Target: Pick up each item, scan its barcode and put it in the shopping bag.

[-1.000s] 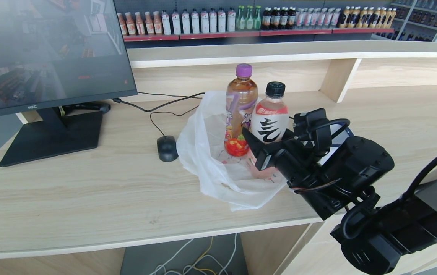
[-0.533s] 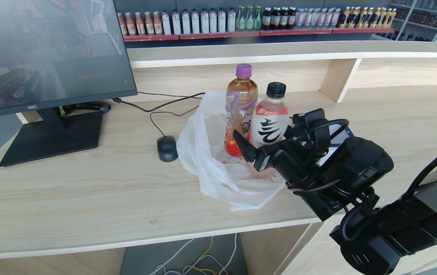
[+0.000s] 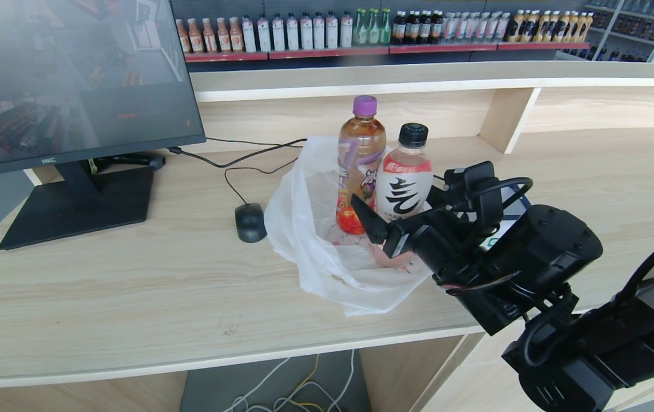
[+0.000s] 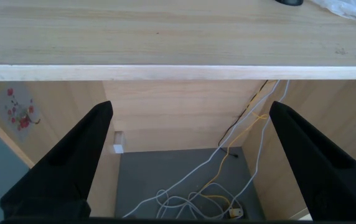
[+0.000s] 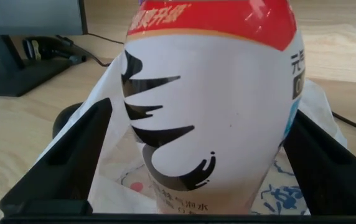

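A white bottle with a black cap (image 3: 405, 177) (image 5: 209, 112) stands upright in the white shopping bag (image 3: 309, 240) (image 5: 100, 102). Beside it in the bag stands a taller amber bottle with a purple cap (image 3: 360, 166). My right gripper (image 3: 396, 214) (image 5: 200, 121) is open, one finger on each side of the white bottle's lower half. Small gaps show between the fingers and the bottle. My left gripper (image 4: 190, 109) hangs open below the counter's front edge (image 4: 165, 71), holding nothing.
A monitor on a black stand (image 3: 69, 80) fills the counter's left side. A black mouse (image 3: 250, 222) with its cable lies just left of the bag. A flat blue-edged device (image 3: 512, 200) lies under my right arm. A raised wooden ledge with a divider (image 3: 507, 117) runs behind.
My right gripper's fingers have spread apart around the white bottle. The arm has then drawn back slightly toward the right and lower. The bottle stays standing in the bag.
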{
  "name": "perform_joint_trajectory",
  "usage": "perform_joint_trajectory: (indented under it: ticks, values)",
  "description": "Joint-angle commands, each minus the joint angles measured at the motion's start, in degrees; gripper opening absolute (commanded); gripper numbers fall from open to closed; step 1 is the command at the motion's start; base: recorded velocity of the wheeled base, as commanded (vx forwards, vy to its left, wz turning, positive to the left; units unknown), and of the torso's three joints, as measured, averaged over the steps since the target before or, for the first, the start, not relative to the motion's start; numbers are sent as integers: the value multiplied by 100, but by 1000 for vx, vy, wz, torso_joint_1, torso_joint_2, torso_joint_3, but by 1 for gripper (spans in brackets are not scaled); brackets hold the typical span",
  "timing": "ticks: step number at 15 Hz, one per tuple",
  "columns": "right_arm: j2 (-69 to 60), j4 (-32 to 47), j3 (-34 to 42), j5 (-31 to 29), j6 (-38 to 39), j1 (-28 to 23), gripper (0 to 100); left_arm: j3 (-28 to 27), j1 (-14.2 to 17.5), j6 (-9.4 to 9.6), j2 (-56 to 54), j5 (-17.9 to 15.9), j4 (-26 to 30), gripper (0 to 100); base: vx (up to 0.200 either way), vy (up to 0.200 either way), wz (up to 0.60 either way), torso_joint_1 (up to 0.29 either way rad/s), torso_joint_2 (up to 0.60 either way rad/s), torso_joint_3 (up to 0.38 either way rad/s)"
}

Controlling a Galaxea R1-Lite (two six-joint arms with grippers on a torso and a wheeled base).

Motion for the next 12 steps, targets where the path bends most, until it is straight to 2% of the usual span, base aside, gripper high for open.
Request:
perform_joint_trajectory:
  ticks: [1, 6, 7, 8, 10, 12]
  values:
    - [-625, 6, 471, -1, -28, 39, 100, 0, 0, -1, -2, 0, -1, 100, 0, 0, 0, 0, 0, 0]
    - [-2251, 67, 1508, 8, -98, 22, 100, 0, 0, -1, -2, 0, -1, 100, 0, 0, 0, 0, 0, 0]
    - [-3288, 181, 2510, 34, -98, -163, 100, 0, 0, -1, -2, 0, -1, 100, 0, 0, 0, 0, 0, 0]
    - [-3903, 331, 3081, 43, -98, -286, 100, 0, 0, -1, -2, 0, -1, 100, 0, 0, 0, 0, 0, 0]
    - [-5002, 911, 3714, 43, -2, -365, 100, 0, 0, 25, -2, 0, -1, 100, 0, 0, 0, 0, 0, 0]
    - [-5986, 1974, 4110, 43, 51, -365, 100, 0, 0, 17, -2, 0, -1, 100, 0, 0, 0, 0, 0, 0]
